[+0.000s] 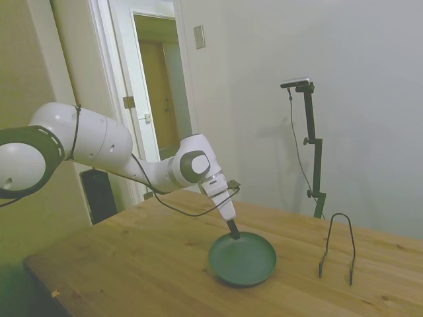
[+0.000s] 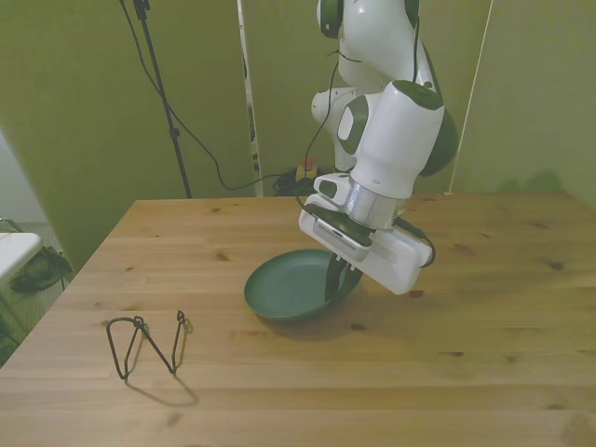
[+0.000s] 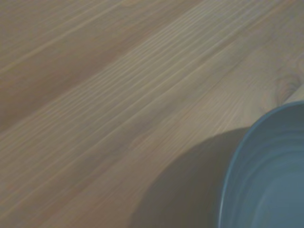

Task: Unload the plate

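Gripper [image 2: 337, 277] closed on the plate [image 2: 293, 285] rim, holding it tilted, its far edge on the desk [image 2: 484, 317]. Wire stand [image 2: 147, 343] well apart from gripper, upright.

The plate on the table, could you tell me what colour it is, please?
The plate is plain dark green, shown best in the front view.

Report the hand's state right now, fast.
Hand: closed on the far rim of the plate, which looks tilted, one side lifted off the table.
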Robot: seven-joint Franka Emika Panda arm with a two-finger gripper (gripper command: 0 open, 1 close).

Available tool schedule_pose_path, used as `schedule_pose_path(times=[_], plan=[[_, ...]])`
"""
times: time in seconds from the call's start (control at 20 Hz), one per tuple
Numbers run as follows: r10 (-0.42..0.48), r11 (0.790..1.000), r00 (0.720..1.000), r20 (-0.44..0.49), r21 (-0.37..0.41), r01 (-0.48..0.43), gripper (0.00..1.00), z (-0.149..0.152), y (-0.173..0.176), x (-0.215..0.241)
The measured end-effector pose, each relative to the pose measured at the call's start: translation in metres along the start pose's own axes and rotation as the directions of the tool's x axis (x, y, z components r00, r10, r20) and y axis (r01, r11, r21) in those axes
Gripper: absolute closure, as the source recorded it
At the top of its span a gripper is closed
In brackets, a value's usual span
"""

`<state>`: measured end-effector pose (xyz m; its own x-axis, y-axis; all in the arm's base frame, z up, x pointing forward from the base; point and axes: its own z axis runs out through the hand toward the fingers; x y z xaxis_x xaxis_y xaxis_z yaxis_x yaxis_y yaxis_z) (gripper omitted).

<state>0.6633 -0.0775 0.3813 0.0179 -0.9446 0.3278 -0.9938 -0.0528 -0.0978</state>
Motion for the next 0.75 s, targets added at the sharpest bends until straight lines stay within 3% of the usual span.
schedule_pose_path(times=[0.2,0.35,0.55,0.75], plan=[[-0.007,1.0,1.0,0.005,0.016,0.007,0.0,-0.003,0.0,0.0],[-0.018,0.999,1.0,0.015,0.048,0.018,0.0,-0.026,0.002,0.007],[-0.043,0.993,0.996,0.081,0.117,0.033,0.0,-0.102,0.02,0.03],[-0.103,0.986,0.985,0.137,0.143,0.083,0.0,-0.176,0.063,0.052]])
